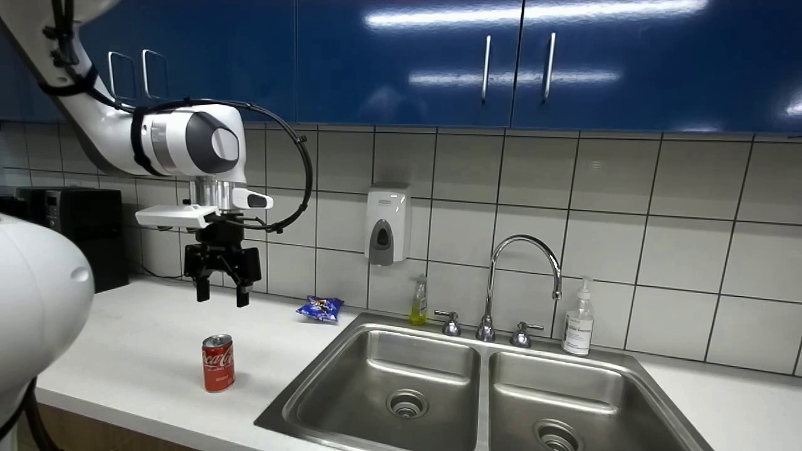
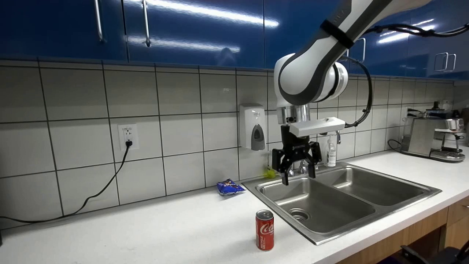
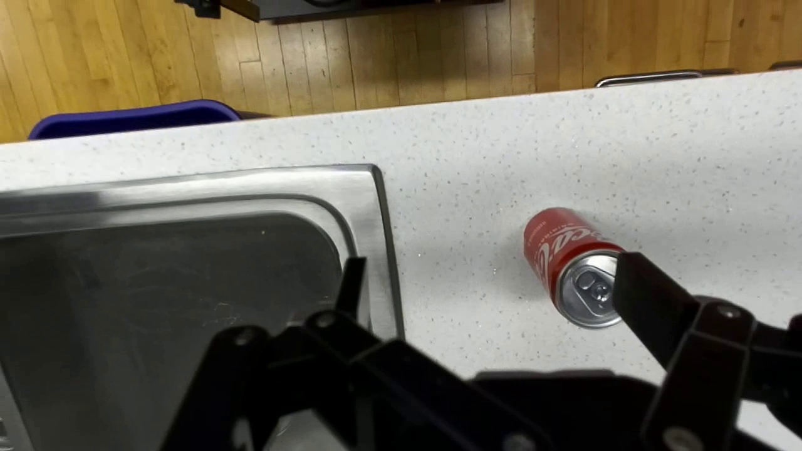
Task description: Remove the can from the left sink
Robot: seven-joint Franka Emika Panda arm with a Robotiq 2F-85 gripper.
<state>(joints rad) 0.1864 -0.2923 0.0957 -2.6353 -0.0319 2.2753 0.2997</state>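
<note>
The red can (image 1: 218, 371) with a silvery top stands upright on the white counter beside the left sink (image 1: 351, 401), outside the basin. The can (image 2: 264, 234) and the left sink (image 2: 337, 211) show in both exterior views. My gripper (image 1: 222, 295) hangs in the air above the counter, higher than the can and apart from it; it also shows in an exterior view (image 2: 298, 176). Its fingers are spread with nothing between them. In the wrist view the right fingertip overlaps the top of the can (image 3: 554, 241), and the left fingertip overlaps the sink's rim (image 3: 382, 238).
A blue packet (image 1: 320, 309) lies on the counter near the wall. The right basin (image 1: 557, 388), faucet (image 1: 492, 282), a yellow-green bottle (image 1: 419, 304) and a soap bottle (image 1: 578, 329) are to the right. A wall dispenser (image 1: 386, 225) hangs behind. Blue cabinets (image 1: 407, 62) are overhead.
</note>
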